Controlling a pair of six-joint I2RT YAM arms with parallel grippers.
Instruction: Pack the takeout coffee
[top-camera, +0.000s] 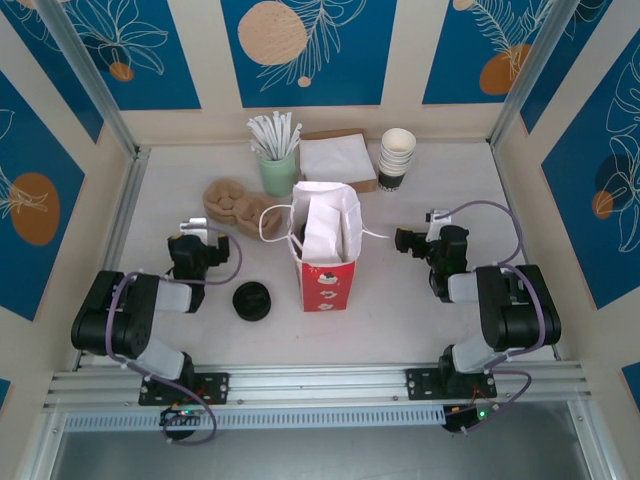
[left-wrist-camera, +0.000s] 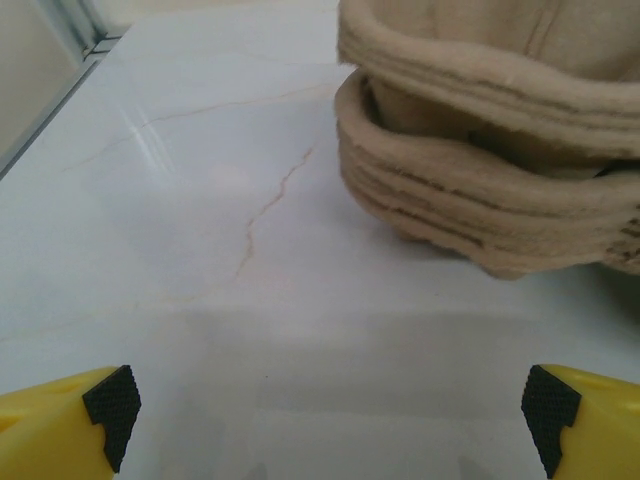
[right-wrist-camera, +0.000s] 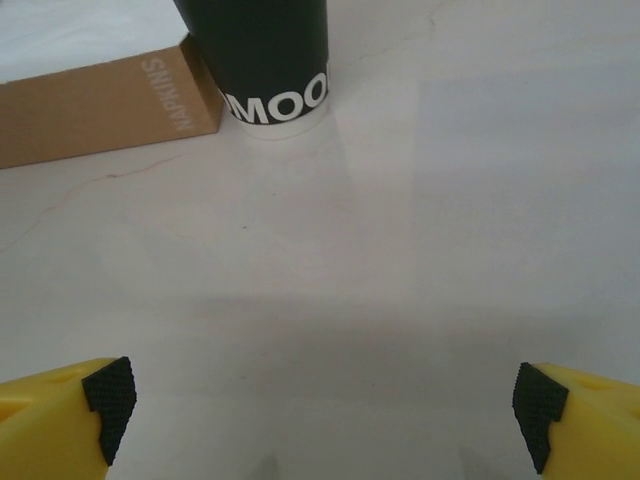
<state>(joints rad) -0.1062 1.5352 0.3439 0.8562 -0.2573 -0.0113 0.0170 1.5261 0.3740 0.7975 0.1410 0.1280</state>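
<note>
The red-and-white paper bag (top-camera: 326, 250) stands open and upright at the middle of the table, with white paper showing inside it. The takeout coffee is hidden or out of view. My left gripper (top-camera: 192, 240) rests low over the table to the left of the bag, and its wrist view shows the gripper (left-wrist-camera: 330, 420) open with only bare tabletop between the yellow fingers (left-wrist-camera: 70, 425). My right gripper (top-camera: 408, 240) sits to the right of the bag; seen from its wrist, this gripper (right-wrist-camera: 325, 420) is open too, with nothing between the fingers (right-wrist-camera: 70, 415).
Stacked brown pulp cup carriers (top-camera: 235, 200) (left-wrist-camera: 490, 130) lie just ahead of the left gripper. A loose black lid sits left of the bag. At the back stand a green cup of straws (top-camera: 277, 165), a napkin box (top-camera: 335, 160) (right-wrist-camera: 100, 110) and stacked cups (top-camera: 397, 157) (right-wrist-camera: 260, 50).
</note>
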